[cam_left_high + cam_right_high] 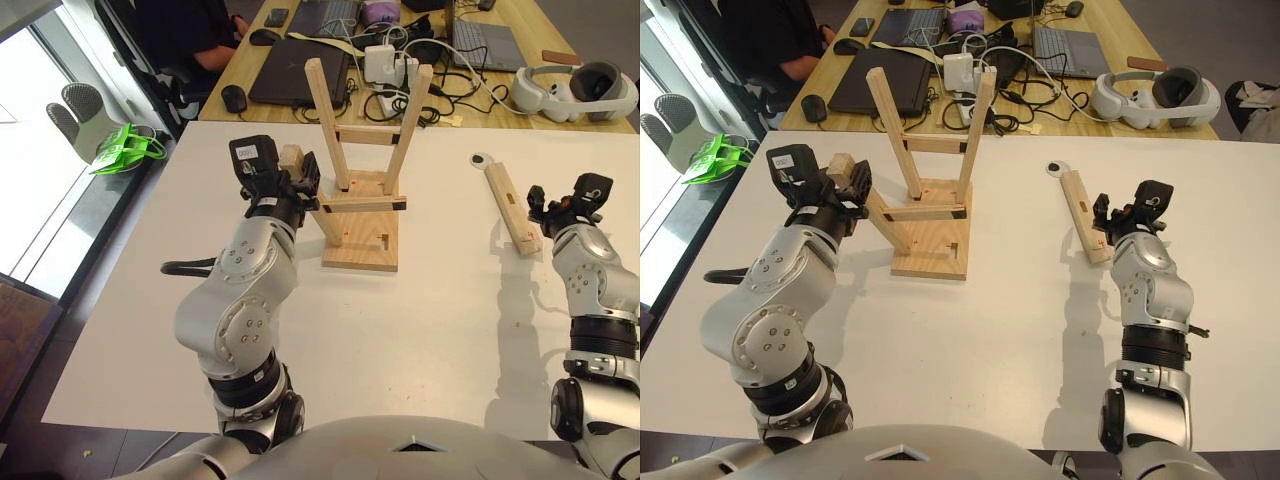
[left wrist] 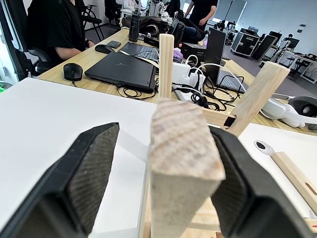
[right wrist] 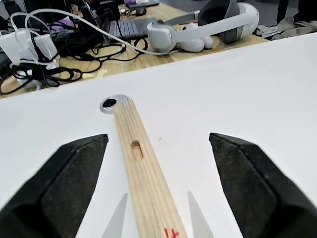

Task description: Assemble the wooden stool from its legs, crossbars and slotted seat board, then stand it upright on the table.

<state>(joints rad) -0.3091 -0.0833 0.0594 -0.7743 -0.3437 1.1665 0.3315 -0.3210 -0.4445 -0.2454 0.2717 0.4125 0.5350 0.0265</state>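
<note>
Heads up: the leg [image 2: 183,163] between your left fingers [image 2: 91,173] and the loose leg [image 3: 143,183] both run out of their wrist views.

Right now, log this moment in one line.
stool: partly built, seat board down | left tool: open around end of fitted leg | right tool: open over loose leg on table

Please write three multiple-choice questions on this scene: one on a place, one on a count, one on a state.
1. Where is the loose leg? A on the floor; B flat on the table; C on a chair.
2. How many legs rise from the seat board? A one; B three; C five.
3. The right gripper is: A open; B shut on the leg; C shut on nothing.
B: it lies on the white top. B: two upright, one leaning. A: fingers wide apart beside the leg.
</note>
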